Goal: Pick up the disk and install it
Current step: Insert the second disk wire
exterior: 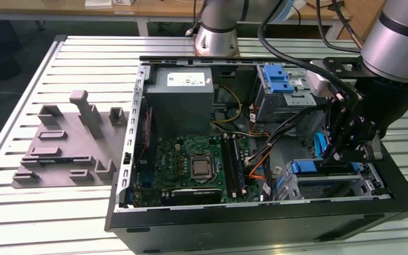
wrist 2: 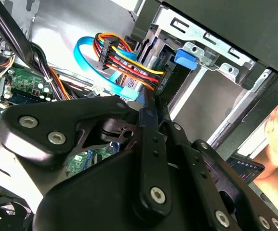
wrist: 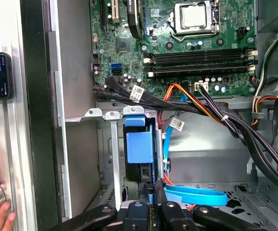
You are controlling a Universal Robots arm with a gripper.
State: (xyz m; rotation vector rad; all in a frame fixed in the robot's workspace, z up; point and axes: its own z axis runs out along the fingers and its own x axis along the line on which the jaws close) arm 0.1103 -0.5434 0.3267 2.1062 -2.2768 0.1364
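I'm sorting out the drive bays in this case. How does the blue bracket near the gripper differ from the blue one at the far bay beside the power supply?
The blue bracket by the gripper sits in the lower bay at the case's front corner; the far blue bracket tops the upper cage next to the grey power supply. The near one lies wide and low; the far one is compact and blocky. The near one has the arm over it; the far one stands apart. Both are blue plastic on metal cages.
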